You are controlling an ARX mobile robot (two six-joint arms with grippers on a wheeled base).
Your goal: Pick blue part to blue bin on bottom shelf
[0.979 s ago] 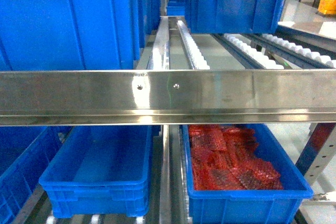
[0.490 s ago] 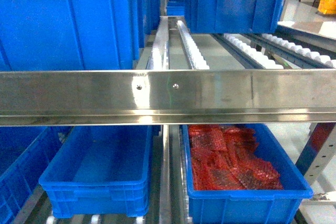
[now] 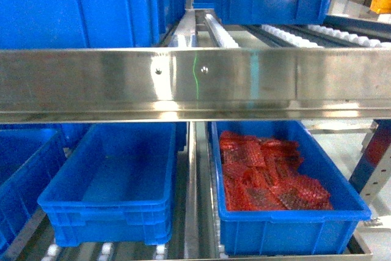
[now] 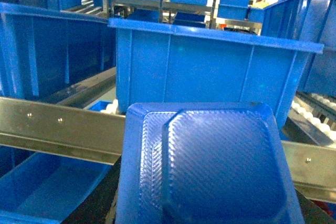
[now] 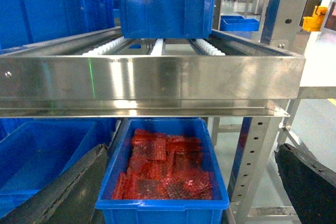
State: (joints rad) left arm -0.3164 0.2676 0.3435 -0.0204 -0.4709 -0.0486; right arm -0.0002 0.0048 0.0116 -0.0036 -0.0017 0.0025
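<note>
The blue part (image 4: 210,166), a textured blue plastic piece, fills the lower middle of the left wrist view. My left gripper is shut on it, with the fingers hidden behind it except a dark edge (image 4: 102,203). Below it lies the empty blue bin (image 4: 42,192) (image 3: 110,194) on the bottom shelf (image 3: 191,200), left of the divider rail. My right gripper (image 5: 189,184) is open, its dark fingers (image 5: 68,187) wide apart with nothing between them, above the bin of red parts (image 5: 163,204). Neither gripper shows in the head view.
A stainless front rail (image 3: 195,84) of the upper level crosses all views above the lower bins. Tall blue bins (image 3: 73,4) stand on its roller tracks. The bin of red parts (image 3: 287,227) sits right of the divider. A perforated steel post (image 5: 257,156) stands at the right.
The head view has shifted: the steel front rail now sits higher in the frame and more of the two lower bins shows beneath it.
</note>
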